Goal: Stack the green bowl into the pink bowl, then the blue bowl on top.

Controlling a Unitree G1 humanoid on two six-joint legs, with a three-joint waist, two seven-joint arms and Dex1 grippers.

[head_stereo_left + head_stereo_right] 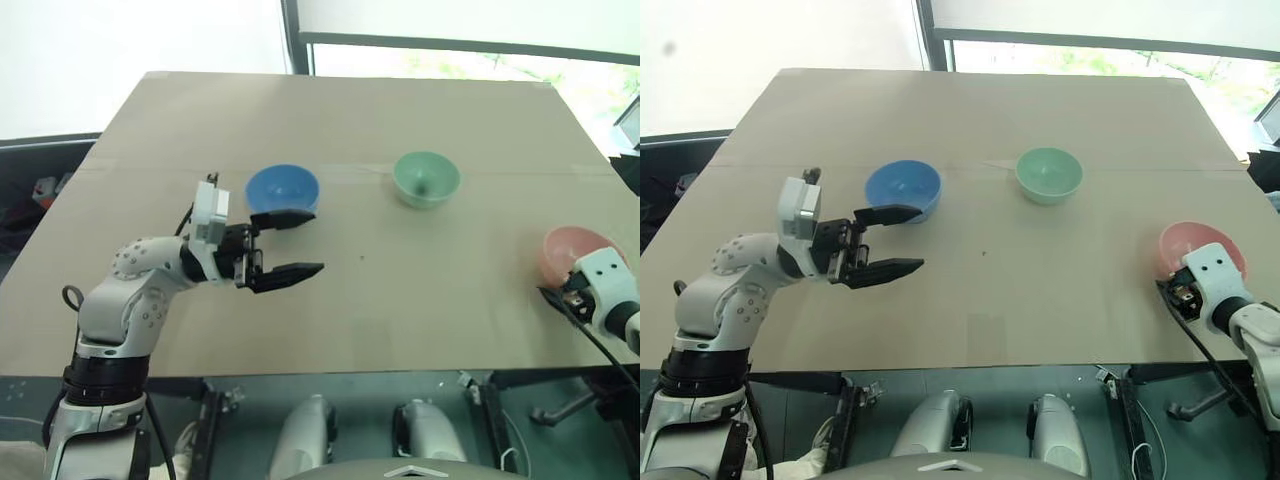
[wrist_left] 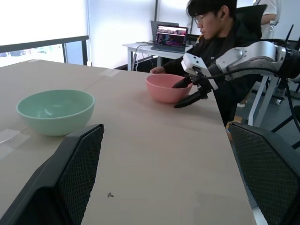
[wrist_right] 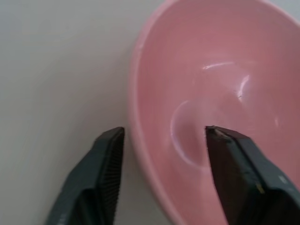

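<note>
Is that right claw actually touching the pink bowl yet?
Cannot tell. In the right wrist view the right gripper straddles the pink bowl's rim, but neither contact nor a gap shows plainly.

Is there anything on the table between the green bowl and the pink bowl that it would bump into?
Nothing visible. Bare table lies between the green bowl and the pink bowl. The right gripper straddles the pink bowl's near rim, so it crowds that side.

We see a tan worktop (image 1: 350, 290) under bright windows (image 1: 470, 60). Beyond its far end a person (image 2: 220, 42) sits near a desk (image 2: 140, 47) carrying an open laptop (image 2: 171, 36), perhaps showing code.
</note>
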